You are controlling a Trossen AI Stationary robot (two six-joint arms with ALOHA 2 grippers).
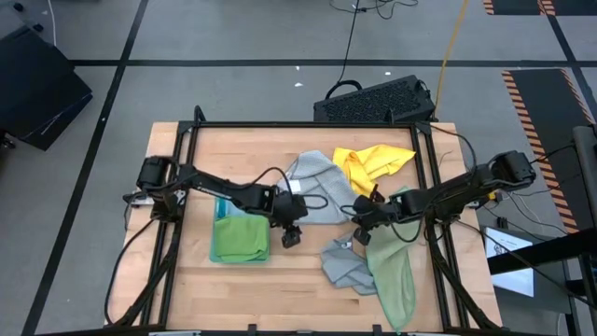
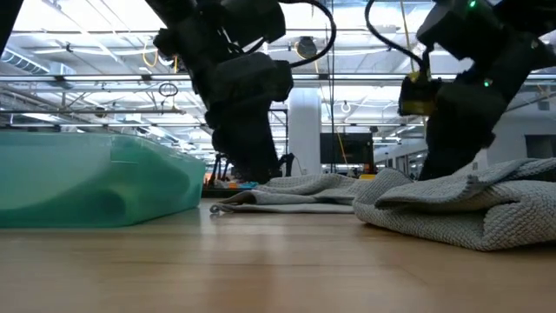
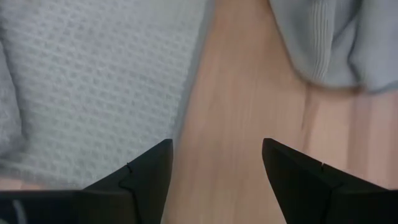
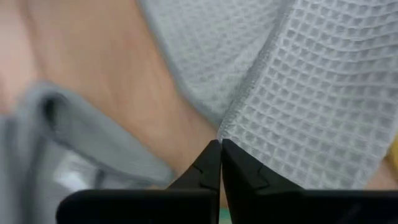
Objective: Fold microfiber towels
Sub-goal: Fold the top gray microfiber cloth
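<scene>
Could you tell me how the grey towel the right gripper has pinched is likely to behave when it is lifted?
Probably floppy: the grey towel lies in soft rumples, so it should drape from the right gripper, which is shut at its edge. Likely light, being thin waffle cloth. Its textured weave should resist slipping, though such a small bite at the hem could pull free.

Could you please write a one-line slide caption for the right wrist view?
Right gripper shut at the edge of a grey waffle-weave towel on the wooden table.
</scene>
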